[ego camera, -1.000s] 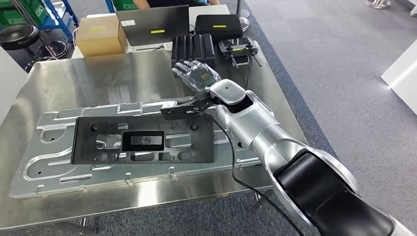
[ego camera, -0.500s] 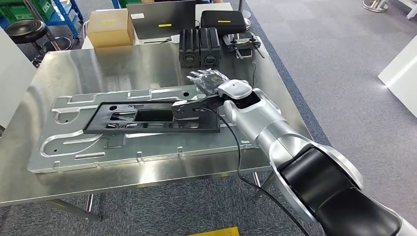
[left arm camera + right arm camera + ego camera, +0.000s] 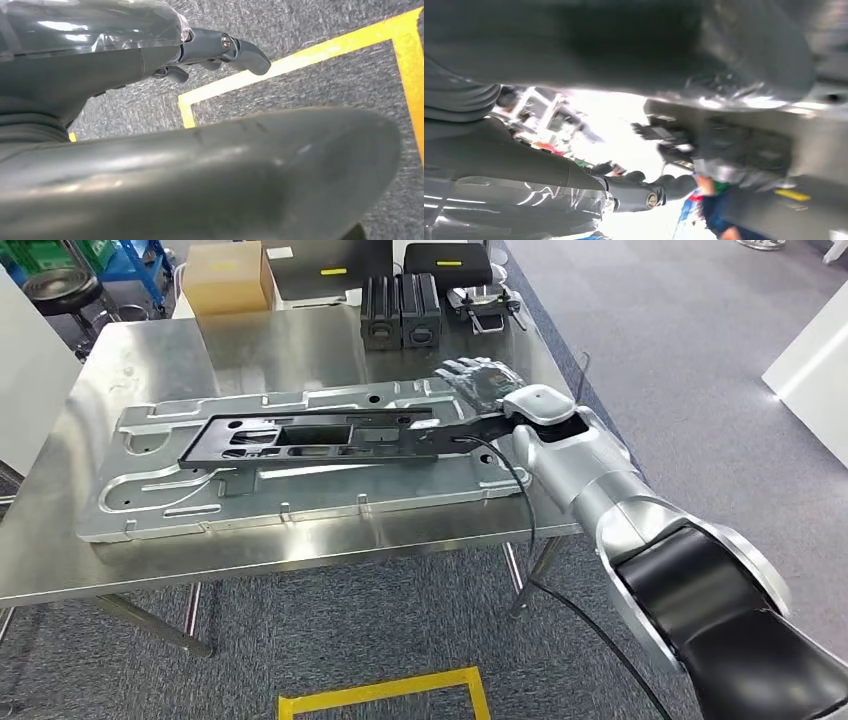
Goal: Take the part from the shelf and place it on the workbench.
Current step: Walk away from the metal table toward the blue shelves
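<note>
The part, a long flat black frame [image 3: 400, 440] with cut-outs, lies nearly level over a big silver metal plate [image 3: 300, 498] on the steel workbench [image 3: 300, 350]. My right hand [image 3: 480, 388] is near the frame's right end, with its fingers spread flat above it. I cannot tell whether the frame touches the plate. In the right wrist view the right hand's own thumb spans the top of the picture. My left hand [image 3: 200, 50] hangs over the carpet and holds nothing, its fingers loosely apart.
At the bench's far edge stand a cardboard box [image 3: 228, 275], two black ribbed blocks [image 3: 400, 310], a black case [image 3: 445, 262] and a controller [image 3: 485, 300]. A black cable [image 3: 525, 530] hangs from my right arm. Yellow floor tape [image 3: 380, 690] marks the carpet in front.
The view has shifted as the camera moved. The frame, earlier tilted up towards me, has been laid down to almost flat over the silver plate, and my right hand does not hold it.
</note>
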You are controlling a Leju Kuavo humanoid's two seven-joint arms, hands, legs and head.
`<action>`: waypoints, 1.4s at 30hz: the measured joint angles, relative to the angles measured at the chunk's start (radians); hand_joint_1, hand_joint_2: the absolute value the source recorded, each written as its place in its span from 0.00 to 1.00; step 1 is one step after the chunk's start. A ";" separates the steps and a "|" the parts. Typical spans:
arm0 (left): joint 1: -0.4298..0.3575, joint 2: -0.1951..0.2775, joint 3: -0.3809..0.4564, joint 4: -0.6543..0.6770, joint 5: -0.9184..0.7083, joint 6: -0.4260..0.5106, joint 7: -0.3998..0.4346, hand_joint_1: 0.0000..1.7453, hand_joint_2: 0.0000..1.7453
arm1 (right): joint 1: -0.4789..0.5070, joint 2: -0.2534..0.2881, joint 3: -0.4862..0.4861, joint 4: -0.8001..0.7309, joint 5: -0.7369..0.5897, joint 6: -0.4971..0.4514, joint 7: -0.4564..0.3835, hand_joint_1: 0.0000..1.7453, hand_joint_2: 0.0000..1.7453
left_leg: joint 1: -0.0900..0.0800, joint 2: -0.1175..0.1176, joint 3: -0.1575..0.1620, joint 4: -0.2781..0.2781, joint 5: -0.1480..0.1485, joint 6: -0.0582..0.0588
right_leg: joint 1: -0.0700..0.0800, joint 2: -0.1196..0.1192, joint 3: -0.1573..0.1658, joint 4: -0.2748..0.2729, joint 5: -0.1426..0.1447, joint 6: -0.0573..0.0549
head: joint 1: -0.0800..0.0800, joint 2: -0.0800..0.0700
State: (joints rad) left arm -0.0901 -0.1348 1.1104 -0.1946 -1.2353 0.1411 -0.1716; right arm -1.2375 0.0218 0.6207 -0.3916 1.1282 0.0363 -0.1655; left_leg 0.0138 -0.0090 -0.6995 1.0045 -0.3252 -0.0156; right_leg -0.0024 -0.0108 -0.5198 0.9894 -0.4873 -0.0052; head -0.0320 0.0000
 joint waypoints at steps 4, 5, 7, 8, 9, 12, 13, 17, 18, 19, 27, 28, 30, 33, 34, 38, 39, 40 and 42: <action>0.008 0.000 0.011 0.000 0.019 0.004 -0.002 0.00 0.00 | 0.022 -0.129 -0.022 -0.044 -0.014 -0.101 -0.050 0.00 0.00 | 0.000 0.002 -0.052 0.201 -0.183 -0.010 | -0.003 -0.011 -0.052 -0.009 0.056 -0.014 | 0.000 0.000; 0.009 0.000 0.014 0.000 0.021 0.005 -0.003 0.00 0.00 | 0.035 -0.168 -0.032 -0.060 -0.027 -0.124 -0.064 0.00 0.00 | 0.001 0.003 -0.055 0.260 -0.202 -0.012 | -0.002 -0.014 -0.068 -0.007 0.067 -0.013 | 0.000 0.000; 0.010 -0.001 0.016 0.000 0.023 0.010 -0.004 0.00 0.00 | 0.088 -0.251 -0.064 -0.109 -0.083 -0.187 -0.090 0.00 0.00 | 0.003 0.004 -0.021 0.293 -0.172 -0.015 | -0.002 -0.019 -0.097 -0.002 0.087 -0.006 | 0.000 0.000; 0.010 -0.002 0.017 0.000 0.023 0.013 -0.003 0.00 0.00 | 0.139 -0.298 -0.095 -0.150 -0.134 -0.240 -0.108 0.00 0.00 | 0.005 0.003 0.021 0.258 -0.146 -0.014 | -0.003 -0.021 -0.110 0.002 0.095 -0.002 | 0.000 0.000; 0.009 -0.003 0.018 0.000 0.022 0.018 -0.001 0.00 0.00 | 0.210 -0.346 -0.139 -0.205 -0.197 -0.307 -0.135 0.00 0.00 | 0.007 0.002 0.077 0.193 -0.141 -0.012 | -0.002 -0.024 -0.120 0.006 0.102 0.004 | 0.000 0.000; 0.010 -0.010 0.020 0.000 0.020 0.028 0.005 0.00 0.00 | 0.475 -0.454 -0.337 -0.371 -0.374 -0.488 -0.252 0.00 0.00 | 0.005 -0.009 0.202 0.013 -0.186 0.005 | 0.002 -0.042 -0.129 0.012 0.120 0.023 | 0.000 0.000; 0.013 -0.012 0.021 0.000 0.019 0.031 0.005 0.00 0.00 | 0.567 -0.470 -0.414 -0.419 -0.401 -0.520 -0.292 0.00 0.00 | 0.003 -0.012 0.209 -0.004 -0.186 0.012 | 0.003 -0.046 -0.126 0.008 0.128 0.029 | 0.000 0.000; 0.014 -0.016 0.026 0.000 0.018 0.036 0.006 0.00 0.00 | 0.832 -0.492 -0.663 -0.571 -0.374 -0.519 -0.351 0.00 0.00 | 0.002 -0.001 0.175 -0.013 -0.139 0.046 | -0.009 -0.016 -0.160 0.070 0.043 0.051 | 0.001 0.000; 0.012 -0.016 0.027 0.000 0.016 0.036 0.006 0.00 0.00 | 0.870 -0.495 -0.708 -0.602 -0.371 -0.514 -0.339 0.00 0.00 | 0.000 0.004 0.157 -0.013 -0.126 0.051 | -0.011 -0.005 -0.179 0.131 -0.016 0.055 | 0.001 0.000; 0.009 -0.017 0.027 0.000 0.015 0.037 0.006 0.00 0.00 | 0.913 -0.493 -0.750 -0.630 -0.382 -0.517 -0.328 0.00 0.00 | -0.002 0.008 0.139 -0.012 -0.113 0.053 | -0.011 0.002 -0.193 0.200 -0.064 0.058 | 0.001 0.000; 0.004 -0.026 0.028 0.000 -0.010 0.058 0.008 0.00 0.00 | 1.126 -0.233 -1.246 -0.311 -0.749 -0.487 -0.345 0.00 0.00 | -0.007 0.009 0.042 0.000 -0.029 0.024 | -0.010 -0.002 0.077 0.002 -0.051 0.041 | 0.001 0.000; 0.003 -0.026 0.027 0.000 -0.016 0.058 0.007 0.00 0.00 | 1.136 -0.194 -1.297 -0.229 -0.765 -0.464 -0.254 0.00 0.00 | -0.006 0.010 0.042 -0.002 -0.019 0.016 | -0.003 -0.002 0.092 -0.028 -0.060 0.034 | 0.000 0.000; 0.003 -0.024 0.026 0.000 -0.027 0.057 0.011 0.00 0.00 | 1.158 -0.099 -1.368 -0.100 -0.752 -0.438 -0.038 0.00 0.00 | 0.001 0.014 0.036 -0.001 -0.021 -0.002 | 0.001 0.000 0.076 -0.031 -0.042 0.013 | 0.000 0.000; 0.003 -0.020 0.021 0.000 -0.040 0.061 0.022 0.00 0.00 | 1.169 0.023 -1.388 0.025 -0.625 -0.346 0.157 0.00 0.00 | 0.003 0.014 0.004 0.106 -0.162 -0.018 | 0.001 0.009 0.027 -0.028 0.000 -0.013 | 0.000 0.000; 0.002 -0.018 0.019 0.000 -0.045 0.062 0.025 0.00 0.00 | 1.170 0.054 -1.371 0.053 -0.548 -0.302 0.179 0.00 0.00 | 0.002 0.013 -0.006 0.171 -0.217 -0.019 | 0.003 0.012 0.009 -0.026 0.014 -0.018 | 0.000 0.000; -0.006 -0.013 0.004 0.000 -0.070 0.065 0.037 0.00 0.00 | 1.164 0.114 -1.235 0.122 -0.296 -0.209 0.178 0.00 0.00 | -0.011 0.012 0.048 0.280 -0.194 -0.005 | 0.018 0.012 -0.073 -0.011 0.068 -0.025 | 0.000 0.000; -0.008 -0.011 -0.001 0.000 -0.076 0.064 0.039 0.00 0.00 | 1.156 0.121 -1.207 0.131 -0.275 -0.196 0.182 0.00 0.00 | -0.017 0.012 0.102 0.230 -0.170 0.008 | 0.022 0.011 -0.091 -0.007 0.081 -0.026 | 0.000 0.000; -0.013 -0.008 -0.006 -0.001 -0.081 0.063 0.041 0.00 0.00 | 1.148 0.127 -1.183 0.138 -0.264 -0.184 0.190 0.00 0.00 | -0.025 0.013 0.171 0.150 -0.170 0.022 | 0.027 0.012 -0.106 -0.003 0.093 -0.026 | 0.000 0.000; -0.026 -0.003 -0.017 -0.003 -0.090 0.060 0.045 0.00 0.00 | 1.131 0.136 -1.148 0.148 -0.253 -0.168 0.211 0.00 0.00 | -0.036 0.013 0.278 -0.007 -0.213 0.044 | 0.031 0.009 -0.122 0.000 0.116 -0.023 | 0.000 0.000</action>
State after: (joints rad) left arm -0.1162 -0.1383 1.0938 -0.1973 -1.3258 0.2010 -0.1262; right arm -0.1063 0.1579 -0.5275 -0.2431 0.8749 -0.1314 0.0456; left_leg -0.0219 0.0041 -0.4212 0.9972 -0.5385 0.0280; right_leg 0.0281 -0.0020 -0.6419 0.9896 -0.3708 -0.0280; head -0.0318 0.0000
